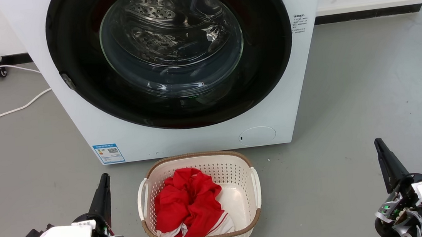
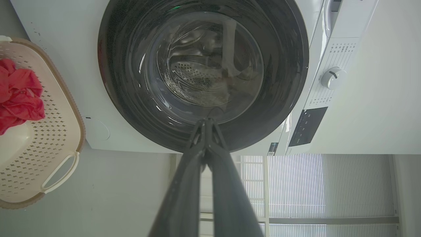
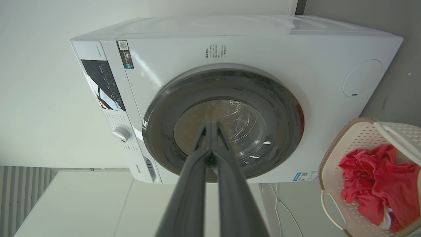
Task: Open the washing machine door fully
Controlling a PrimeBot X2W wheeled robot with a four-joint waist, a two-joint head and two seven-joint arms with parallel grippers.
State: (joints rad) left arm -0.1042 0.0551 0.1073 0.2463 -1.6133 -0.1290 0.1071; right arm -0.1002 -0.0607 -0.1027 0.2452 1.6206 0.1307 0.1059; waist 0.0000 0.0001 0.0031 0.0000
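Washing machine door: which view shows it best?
Right wrist view: the whole washing machine door is in frame, shut, with the right gripper across part. Head and left wrist views each crop one edge.

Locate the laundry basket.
Head view, bottom centre: the laundry basket sits on the floor before the washing machine, between the left gripper and the right gripper, red cloth inside.

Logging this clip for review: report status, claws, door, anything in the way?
Left claw and right claw shut, both low, clear of the washing machine. Door closed, untouched. Basket with red clothes on floor directly before it.
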